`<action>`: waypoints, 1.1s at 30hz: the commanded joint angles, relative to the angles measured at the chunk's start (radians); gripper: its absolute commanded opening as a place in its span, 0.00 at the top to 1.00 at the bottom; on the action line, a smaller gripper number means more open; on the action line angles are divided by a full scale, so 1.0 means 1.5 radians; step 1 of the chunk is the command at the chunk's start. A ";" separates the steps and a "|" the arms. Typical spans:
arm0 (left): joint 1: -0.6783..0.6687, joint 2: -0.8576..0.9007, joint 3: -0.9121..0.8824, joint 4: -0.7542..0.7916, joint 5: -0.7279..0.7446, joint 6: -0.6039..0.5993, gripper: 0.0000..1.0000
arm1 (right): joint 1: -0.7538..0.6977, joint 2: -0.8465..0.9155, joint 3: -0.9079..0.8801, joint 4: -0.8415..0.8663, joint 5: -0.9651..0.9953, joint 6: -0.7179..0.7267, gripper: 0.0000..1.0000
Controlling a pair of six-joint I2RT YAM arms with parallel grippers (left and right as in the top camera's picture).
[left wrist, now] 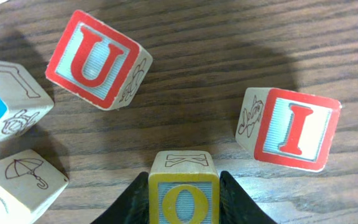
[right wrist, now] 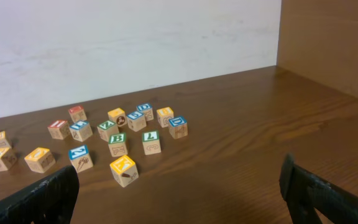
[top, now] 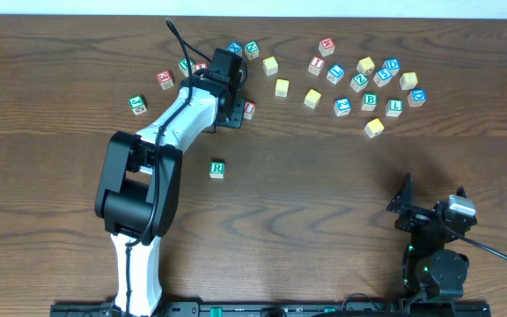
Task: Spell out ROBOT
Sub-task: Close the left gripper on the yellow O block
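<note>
O cube (left wrist: 183, 190), yellow-framed, is near the red U cube (left wrist: 95, 59) and red I cube (left wrist: 294, 127), apart from both, on the tabletop (left wrist: 216, 74) I think. My left pincer (left wrist: 183, 177) is closed against its two flat sides. Light, rigid wood with smooth faces, so a square side grip should hold. My right pincer (right wrist: 178, 171) gapes wide and empty. R cube (top: 216, 169) sits alone mid-tabletop.

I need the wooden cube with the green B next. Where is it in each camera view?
Overhead: the wooden cube with the green B is in the right-hand cluster, left of the green L cube.
Left wrist: not in it.
Right wrist: left of centre, again left of the green L cube.
Shared landmark: the yellow-faced cube just in front of it.
</note>
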 commanded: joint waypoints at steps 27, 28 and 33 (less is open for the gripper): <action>0.003 -0.016 0.013 -0.005 -0.004 0.013 0.76 | 0.009 0.000 -0.001 -0.003 0.008 0.010 0.01; 0.003 -0.016 0.013 -0.005 -0.004 0.013 0.76 | 0.009 0.000 -0.001 -0.003 0.008 0.010 0.01; 0.003 -0.016 0.013 -0.005 -0.004 0.021 0.76 | 0.009 0.000 -0.001 -0.003 0.008 0.010 0.01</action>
